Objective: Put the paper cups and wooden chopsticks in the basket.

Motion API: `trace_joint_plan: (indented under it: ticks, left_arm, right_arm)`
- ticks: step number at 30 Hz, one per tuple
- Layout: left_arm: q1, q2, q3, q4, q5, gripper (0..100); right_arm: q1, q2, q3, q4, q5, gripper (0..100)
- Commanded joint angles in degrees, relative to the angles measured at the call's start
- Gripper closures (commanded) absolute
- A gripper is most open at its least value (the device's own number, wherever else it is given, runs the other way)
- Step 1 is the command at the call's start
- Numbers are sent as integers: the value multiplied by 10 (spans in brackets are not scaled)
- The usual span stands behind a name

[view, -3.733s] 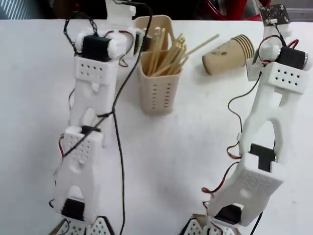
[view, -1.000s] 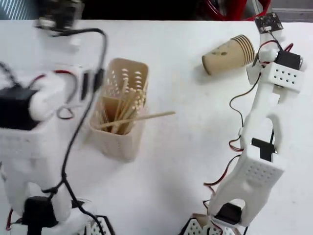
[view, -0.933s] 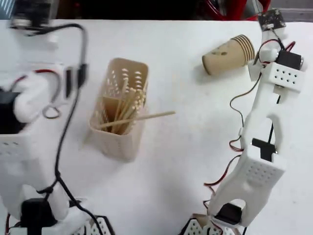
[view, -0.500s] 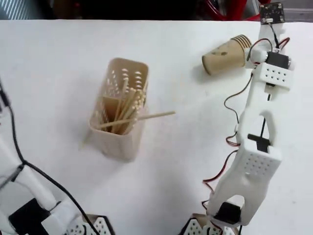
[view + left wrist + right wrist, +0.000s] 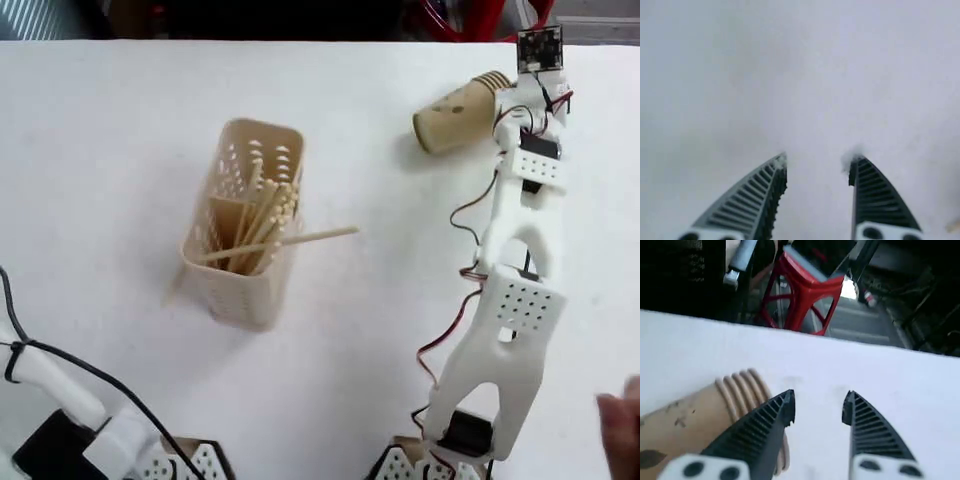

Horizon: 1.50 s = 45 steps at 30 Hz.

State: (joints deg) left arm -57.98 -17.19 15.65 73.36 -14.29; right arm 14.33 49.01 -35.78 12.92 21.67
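Note:
A beige perforated basket (image 5: 243, 292) stands left of the table's middle with several wooden chopsticks (image 5: 258, 222) in it. One chopstick (image 5: 310, 237) leans out over its rim to the right. A stack of paper cups (image 5: 452, 113) lies on its side at the back right. The right arm (image 5: 523, 170) stretches up to the stack's rim end. My right gripper (image 5: 819, 399) is open, one finger (image 5: 765, 422) against the cup rims (image 5: 742, 389), the other over bare table. My left gripper (image 5: 817, 162) is open over bare white table, nothing between its fingers.
The left arm's base and cable (image 5: 60, 440) sit in the near left corner. A person's hand (image 5: 622, 420) shows at the near right edge. A red stool (image 5: 805, 295) stands beyond the table's far edge. White tabletop (image 5: 380, 300) lies between basket and right arm.
The left arm has swung away from the basket and down to the near left corner. The right arm has shifted left, closer to the cups' rim. A hand has appeared at the right edge.

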Motion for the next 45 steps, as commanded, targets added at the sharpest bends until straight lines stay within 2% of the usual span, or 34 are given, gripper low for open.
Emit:
trace_joint_plan:
  ticks: [1,4,9,14,17,21,28,33,35,39,43,45]
  left_arm:
    - [-3,-19,11,-20,-4,787]
    - [-5,-20,26,-18,-4,788]
    - [-7,-20,45,-19,-5,788]
    - [-2,-19,46,-19,-1,788]
    - [-2,-19,46,-19,-1,788]
    - [-3,-19,46,-18,0,788]
    - [11,-15,47,-19,0,788]
    - [40,-16,81,-43,6,789]
    - [42,-18,94,-53,22,789]
    - [42,-19,98,-53,24,788]
    - [41,-19,94,-51,24,788]
    - [41,-18,94,-52,24,788]
  right_arm:
    - [-26,-9,-11,-108,-45,835]
    - [-61,7,-9,-164,-29,836]
    - [-86,58,-11,-180,132,836]
    - [-77,79,-11,-33,322,836]
    - [-73,72,-28,89,365,836]
    - [-53,58,-77,277,364,836]
    - [25,7,-218,616,356,836]
    - [82,-73,-382,836,209,836]
    - [122,-95,-433,857,146,836]
    - [167,-96,-441,817,26,833]
    - [147,-40,-433,781,20,836]
    - [143,-10,-433,809,18,836]
